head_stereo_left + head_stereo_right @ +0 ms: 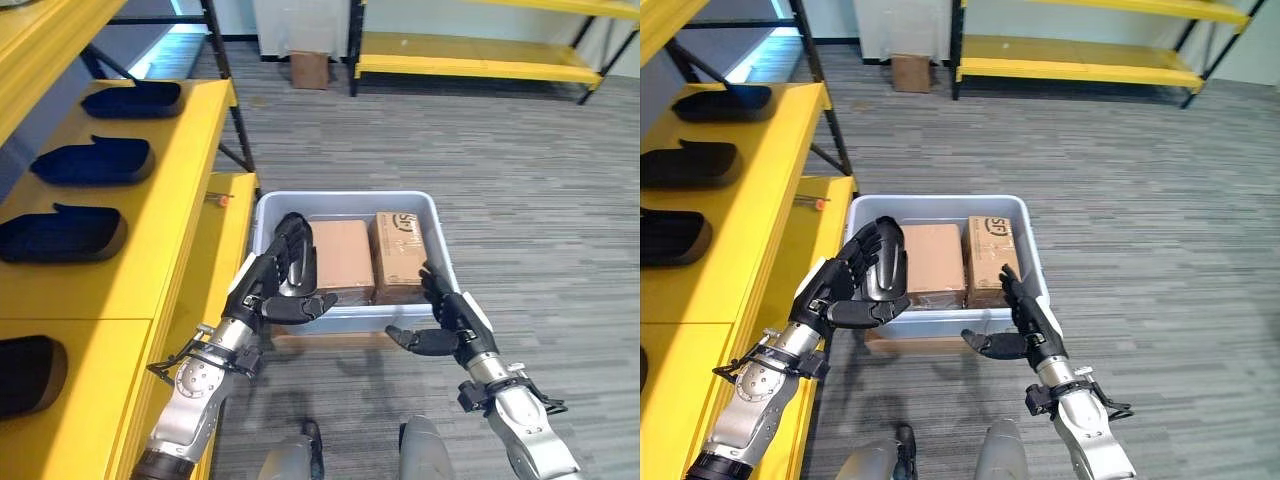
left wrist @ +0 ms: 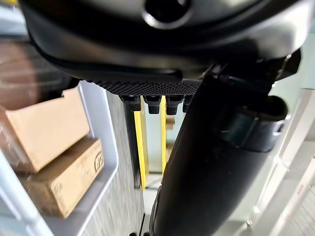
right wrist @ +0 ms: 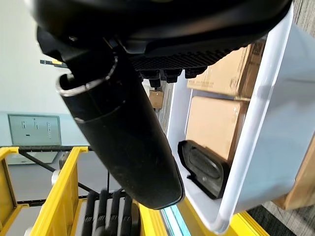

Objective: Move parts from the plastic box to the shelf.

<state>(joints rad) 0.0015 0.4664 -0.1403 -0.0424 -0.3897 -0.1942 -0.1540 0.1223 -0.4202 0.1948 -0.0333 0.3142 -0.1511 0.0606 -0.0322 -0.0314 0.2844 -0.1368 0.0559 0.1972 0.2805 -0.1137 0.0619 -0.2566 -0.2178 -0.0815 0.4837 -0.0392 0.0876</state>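
Both hands, left hand (image 1: 285, 270) and right hand (image 1: 445, 318), are spread wide, empty, flanking the pale grey plastic box (image 1: 420, 208), probably lining up on the brown cardboard boxes (image 1: 342, 258) inside.

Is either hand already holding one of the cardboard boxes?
No: both the left hand and right hand are open, with two cardboard boxes lying in the plastic box.

Two silver-grey metal forearms end in dark hands, the left hand (image 1: 285, 275) and the right hand (image 1: 447, 322), each with glossy black fingers and a thick black thumb. At each wrist sits a black collar ringed with thin black wires. In the wrist views the palm shows a band of fine knurled black texture.
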